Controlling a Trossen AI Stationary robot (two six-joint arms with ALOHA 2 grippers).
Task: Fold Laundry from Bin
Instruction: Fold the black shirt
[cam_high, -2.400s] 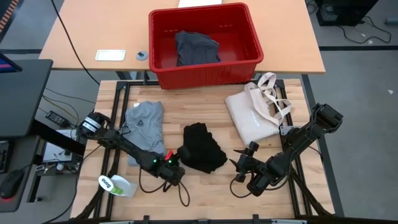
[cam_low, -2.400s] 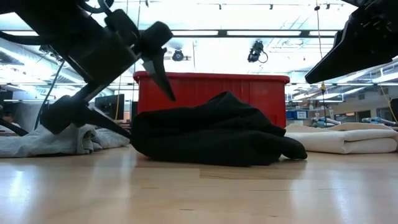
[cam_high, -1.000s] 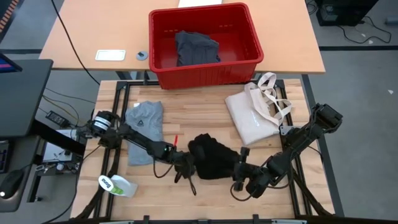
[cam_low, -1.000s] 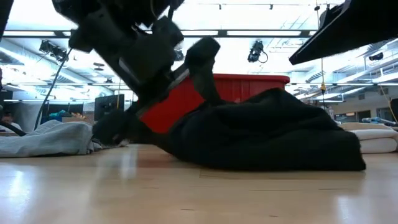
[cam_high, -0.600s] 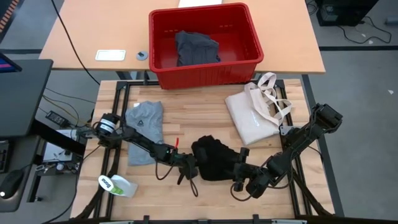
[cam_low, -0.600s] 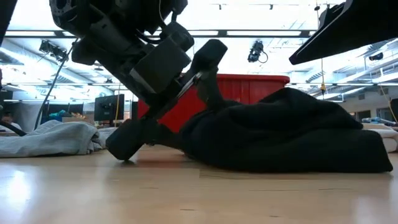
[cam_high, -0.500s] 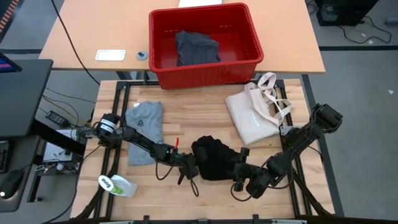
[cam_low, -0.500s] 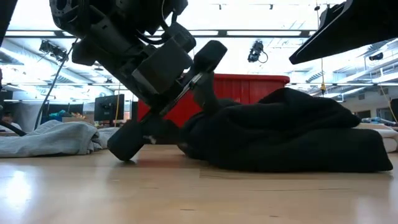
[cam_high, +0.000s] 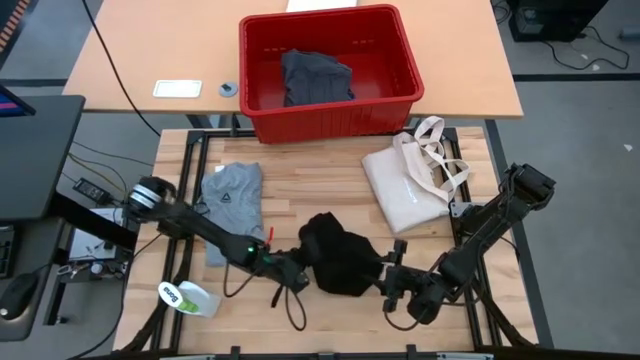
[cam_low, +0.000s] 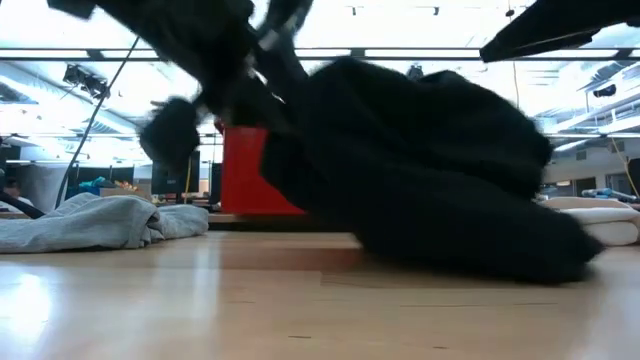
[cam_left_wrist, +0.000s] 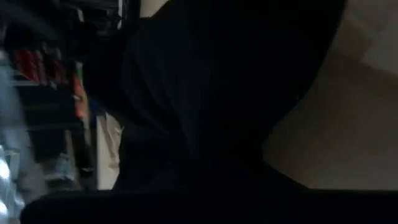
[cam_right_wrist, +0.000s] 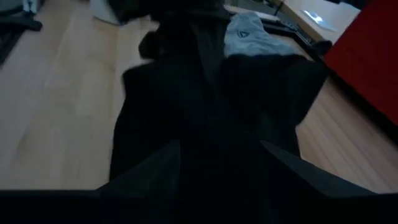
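Currently the large black cloth garment (cam_high: 340, 260) is lifted off the wooden tabletop (cam_high: 330, 190) at one edge, clamped by the left end effector (cam_high: 298, 270); right end effector (cam_high: 392, 283) fingers are spread beside it

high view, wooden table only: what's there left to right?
White bottle → grey T-shirt → left gripper → black garment → right gripper → cream tote bag.
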